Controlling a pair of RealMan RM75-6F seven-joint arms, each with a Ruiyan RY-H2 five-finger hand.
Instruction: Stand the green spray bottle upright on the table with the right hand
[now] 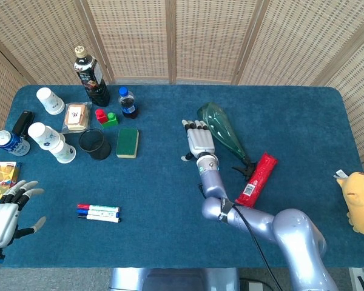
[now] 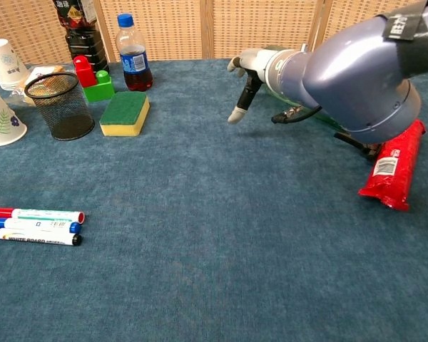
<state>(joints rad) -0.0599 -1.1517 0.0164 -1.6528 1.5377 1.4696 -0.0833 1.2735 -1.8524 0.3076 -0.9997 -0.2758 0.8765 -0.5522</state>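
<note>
The green spray bottle (image 1: 222,131) lies on its side on the blue table, its base toward the far edge and its black nozzle pointing at the near right. My right hand (image 1: 198,140) lies flat against the bottle's left side with its fingers stretched toward the far edge and nothing in its grasp. In the chest view the right hand (image 2: 251,70) hovers low with the thumb hanging down, and the forearm hides most of the bottle. Off the table's near-left corner, my left hand (image 1: 4,216) stays spread and empty.
A red packet (image 1: 256,180) lies just right of the nozzle. A green sponge (image 1: 128,142), black mesh cup (image 1: 96,144), small cola bottle (image 1: 128,102), toy bricks and paper cups crowd the far left. Markers (image 1: 98,212) lie near left; a yellow toy (image 1: 359,200) sits at the right edge.
</note>
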